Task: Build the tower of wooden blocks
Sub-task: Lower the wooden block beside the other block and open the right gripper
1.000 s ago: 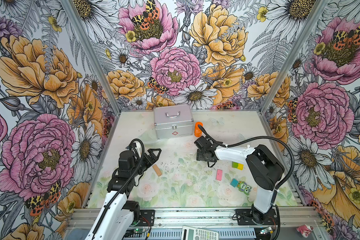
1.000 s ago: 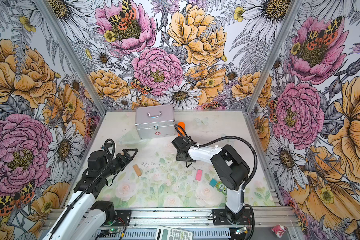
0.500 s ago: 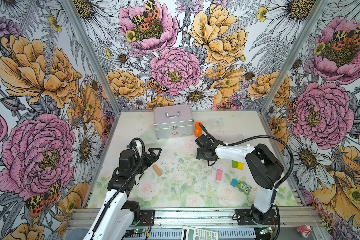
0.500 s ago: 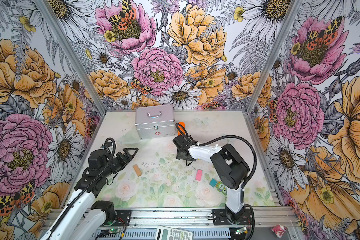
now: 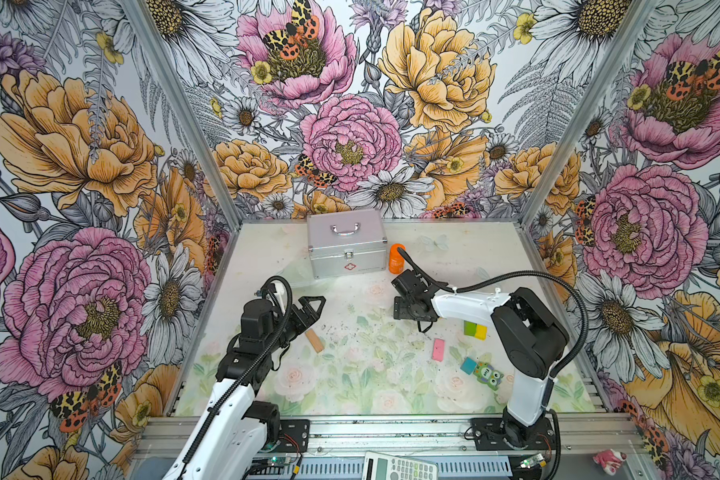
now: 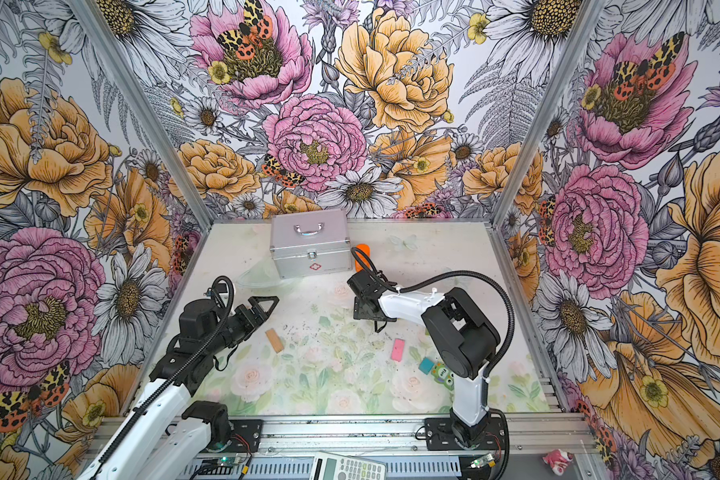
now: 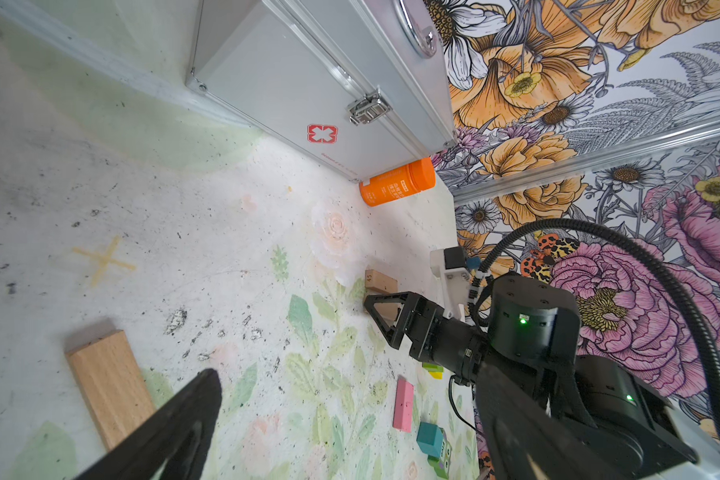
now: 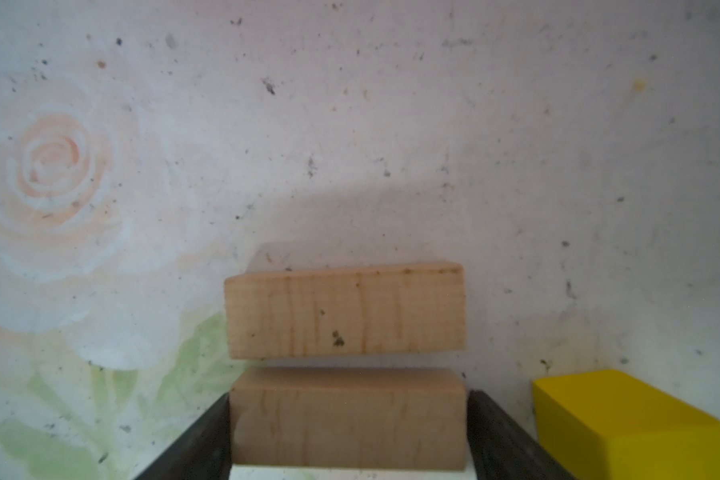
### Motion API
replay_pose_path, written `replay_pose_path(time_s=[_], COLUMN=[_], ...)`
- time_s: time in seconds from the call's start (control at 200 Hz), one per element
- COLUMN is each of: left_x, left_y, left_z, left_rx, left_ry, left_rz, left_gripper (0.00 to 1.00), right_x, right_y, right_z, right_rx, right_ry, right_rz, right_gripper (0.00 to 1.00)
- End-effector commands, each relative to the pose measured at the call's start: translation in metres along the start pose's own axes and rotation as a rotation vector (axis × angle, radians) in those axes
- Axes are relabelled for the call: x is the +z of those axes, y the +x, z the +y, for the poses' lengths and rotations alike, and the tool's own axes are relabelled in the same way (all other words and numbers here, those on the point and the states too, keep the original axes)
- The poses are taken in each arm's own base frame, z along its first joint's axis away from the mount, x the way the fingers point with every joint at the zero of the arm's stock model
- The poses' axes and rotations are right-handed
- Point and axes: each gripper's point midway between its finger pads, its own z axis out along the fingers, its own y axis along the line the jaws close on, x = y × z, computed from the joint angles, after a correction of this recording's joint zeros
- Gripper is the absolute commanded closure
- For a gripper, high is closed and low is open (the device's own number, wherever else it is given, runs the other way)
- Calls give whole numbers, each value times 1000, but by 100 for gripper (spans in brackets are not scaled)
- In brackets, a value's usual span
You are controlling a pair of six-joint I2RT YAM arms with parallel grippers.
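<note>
Floral walls [image 5: 100, 145] enclose the speckled worktop [image 5: 350, 395], where the left claw [image 5: 313, 311] hangs wide and empty near a lone tan plank [image 5: 314, 341]. Farther right, before the silver case [image 5: 346, 245] and orange bottle [image 5: 395, 259], the right claw [image 5: 410, 311] points down, its jaws flanking a second tan plank [image 8: 346, 411] beside a third tan plank [image 8: 346, 311]; whether it grips, I cannot tell. Green-yellow bars [image 5: 474, 330], pink plank [image 5: 438, 349], teal cube [image 5: 469, 365] and owl piece [image 5: 488, 374] lie scattered beside that arm.

Pink plank [image 5: 438, 349] near teal cube [image 5: 469, 365]

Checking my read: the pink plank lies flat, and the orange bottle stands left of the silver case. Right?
Not quite. The orange bottle stands right of the silver case, close beside it, as both top views show. The pink plank does lie flat.
</note>
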Motion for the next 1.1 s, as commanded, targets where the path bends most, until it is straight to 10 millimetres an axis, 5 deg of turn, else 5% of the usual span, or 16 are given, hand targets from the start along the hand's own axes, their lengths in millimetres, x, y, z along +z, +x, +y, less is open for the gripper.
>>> replay_pose_path(time_s=[0.0, 0.465, 0.701, 0.786, 0.896, 1.091], left_x=[-4, -8, -15, -18, -21, -22], left_y=[-13, -9, -8, -7, -8, -7], left_z=[-15, -23, -25, -26, -26, -24], left_rx=[18, 32, 37, 37, 36, 34], left_ry=[28, 57, 61, 67, 66, 58], left_rz=[-50, -47, -63, -63, -73, -73], left_gripper=[3, 4, 3, 3, 3, 3], right_x=[6, -33, -42, -42, -36, -26], right_y=[16, 16, 23, 26, 31, 33], right_z=[-15, 5, 3, 3, 2, 2], right_rx=[-14, -24, -14, -21, -27, -32], right_ry=[40, -83, -106, -105, -91, -69], right_rz=[53, 23, 23, 29, 43, 59], right_gripper=[13, 9, 16, 22, 48, 58])
